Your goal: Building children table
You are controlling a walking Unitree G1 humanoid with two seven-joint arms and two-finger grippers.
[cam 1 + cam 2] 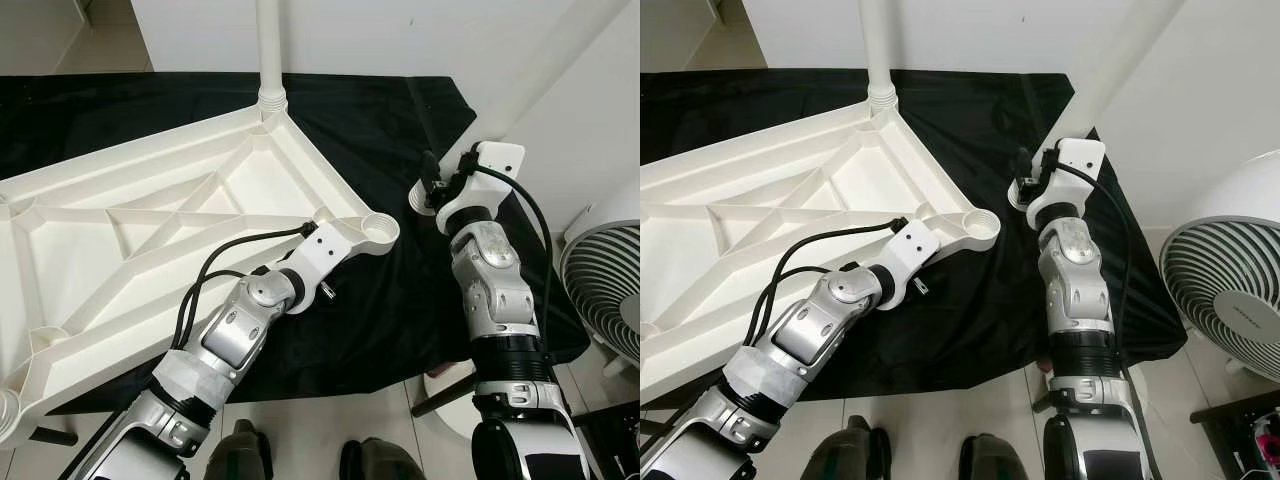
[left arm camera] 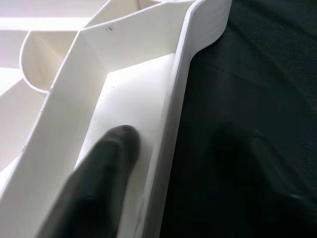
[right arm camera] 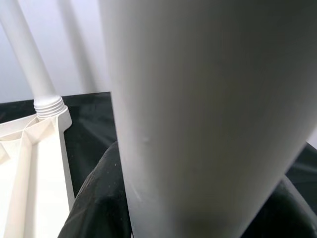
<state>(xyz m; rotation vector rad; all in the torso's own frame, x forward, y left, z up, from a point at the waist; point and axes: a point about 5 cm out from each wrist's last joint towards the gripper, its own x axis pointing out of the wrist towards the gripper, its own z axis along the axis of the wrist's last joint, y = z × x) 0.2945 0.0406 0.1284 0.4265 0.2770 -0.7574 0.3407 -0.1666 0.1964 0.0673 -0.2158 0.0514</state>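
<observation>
No legible text: left claw [image 2: 163,183] straddles tabletop [image 1: 150,190] rim, right claw [image 3: 193,208] holds leg [image 3: 208,99].

A bench draped in a black cloth [image 1: 400,300] carries a white tabletop [image 1: 150,230] lying upside down, ribs facing up.

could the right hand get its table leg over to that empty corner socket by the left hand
Probably yes. The right hand grips a white leg, and the open socket lies close beside it across bare black cloth. The left hand straddles the tabletop rim beside the socket, not covering it.
</observation>
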